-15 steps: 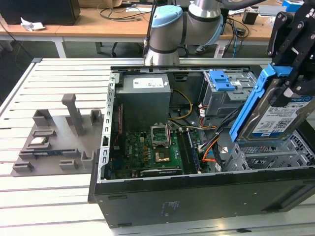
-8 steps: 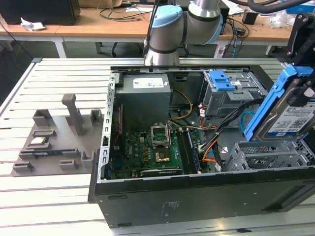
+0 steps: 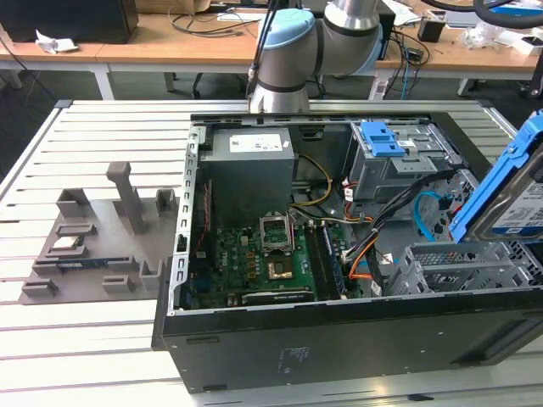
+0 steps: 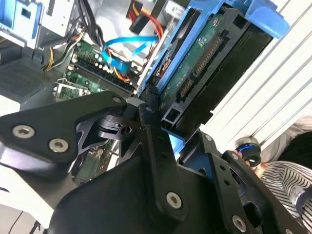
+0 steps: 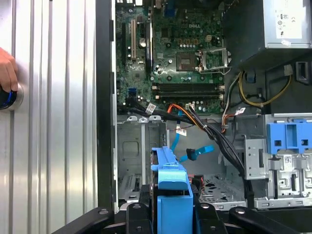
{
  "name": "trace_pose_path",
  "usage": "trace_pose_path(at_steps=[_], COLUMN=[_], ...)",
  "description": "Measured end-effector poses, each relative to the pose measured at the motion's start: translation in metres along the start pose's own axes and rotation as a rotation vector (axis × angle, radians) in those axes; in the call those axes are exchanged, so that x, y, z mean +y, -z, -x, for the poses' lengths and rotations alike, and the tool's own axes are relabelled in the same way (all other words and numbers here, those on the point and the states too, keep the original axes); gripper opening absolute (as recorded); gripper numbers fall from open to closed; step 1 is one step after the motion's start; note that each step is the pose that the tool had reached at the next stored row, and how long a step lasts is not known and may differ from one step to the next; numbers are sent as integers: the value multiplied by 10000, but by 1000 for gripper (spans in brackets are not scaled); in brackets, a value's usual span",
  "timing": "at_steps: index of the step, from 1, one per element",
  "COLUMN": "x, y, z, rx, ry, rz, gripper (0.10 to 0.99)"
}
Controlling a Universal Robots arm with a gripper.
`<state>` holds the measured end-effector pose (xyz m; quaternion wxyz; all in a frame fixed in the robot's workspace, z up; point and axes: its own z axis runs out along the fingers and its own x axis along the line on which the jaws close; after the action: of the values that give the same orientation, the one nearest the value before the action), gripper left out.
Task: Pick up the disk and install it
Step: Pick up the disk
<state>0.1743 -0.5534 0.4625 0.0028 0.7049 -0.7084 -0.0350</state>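
Note:
The disk (image 3: 512,202), a silver-grey drive with a white-and-blue label in a blue caddy, hangs tilted on edge at the exterior view's right, above the open computer case (image 3: 339,335). In the second wrist view my gripper (image 4: 173,124) is shut on the disk (image 4: 204,53), its black fingers (image 4: 146,117) clamping the caddy's end, with the drive's green board and connector facing the camera. The first wrist view has the blue caddy (image 5: 171,187) held between the fingers over the case's empty grey drive bay (image 5: 136,161).
Inside the case lie the motherboard (image 3: 254,263), power supply (image 3: 250,161), loose cables (image 5: 214,136) and a blue-latched drive cage (image 3: 386,140). A grey fixture with parts (image 3: 93,246) sits at the exterior view's left. A person's hand (image 5: 7,73) rests on a knob beside the case.

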Motion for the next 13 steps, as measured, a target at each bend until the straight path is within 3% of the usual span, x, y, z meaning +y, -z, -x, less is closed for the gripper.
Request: trace_pose_path(at_steps=[7,13], x=[-219,-343], y=[7,9], z=[1,2], rx=[0,0], ry=[-1,-1], rz=[8,9], gripper=[369,369])
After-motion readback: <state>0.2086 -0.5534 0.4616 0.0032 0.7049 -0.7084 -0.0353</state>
